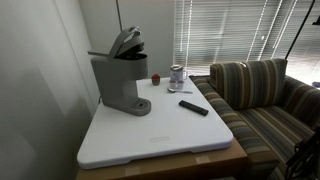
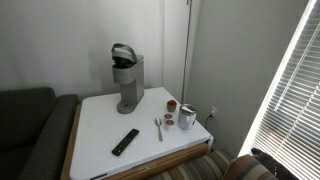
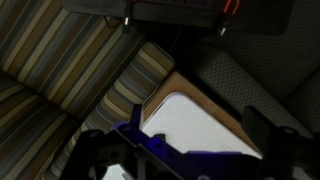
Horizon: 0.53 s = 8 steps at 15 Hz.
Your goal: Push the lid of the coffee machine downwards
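Two jaws wide apart, gripper (image 3: 176,152) holds nothing, above striped sofa (image 3: 60,70) & table (image 3: 192,115) corner. Coffee machine (image 1: 120,85) lid (image 1: 125,42) up; remote (image 1: 194,107) at its 4 o'clock, jar (image 1: 177,76) at 3.

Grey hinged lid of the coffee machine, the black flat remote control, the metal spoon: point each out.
Grey hinged lid (image 1: 125,41), an exterior view, its raised curved top.
Black flat remote control (image 2: 125,142), an exterior view, its middle.
Metal spoon (image 2: 158,128), an exterior view, its handle.
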### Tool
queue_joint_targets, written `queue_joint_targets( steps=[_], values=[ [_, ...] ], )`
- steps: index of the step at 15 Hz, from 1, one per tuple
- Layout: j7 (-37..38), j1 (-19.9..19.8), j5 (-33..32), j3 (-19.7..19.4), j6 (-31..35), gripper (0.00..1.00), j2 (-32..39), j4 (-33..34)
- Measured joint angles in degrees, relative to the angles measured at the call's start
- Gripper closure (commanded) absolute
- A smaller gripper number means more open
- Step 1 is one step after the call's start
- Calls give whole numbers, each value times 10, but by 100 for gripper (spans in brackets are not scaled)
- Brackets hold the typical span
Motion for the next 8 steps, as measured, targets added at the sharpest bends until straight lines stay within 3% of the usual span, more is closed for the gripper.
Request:
queue_joint_targets(
  steps=[4,8],
  values=[
    [-18,3,-10,1,1,0,0,12],
    [-77,33,-36,8,-1,0,34,86]
  ],
)
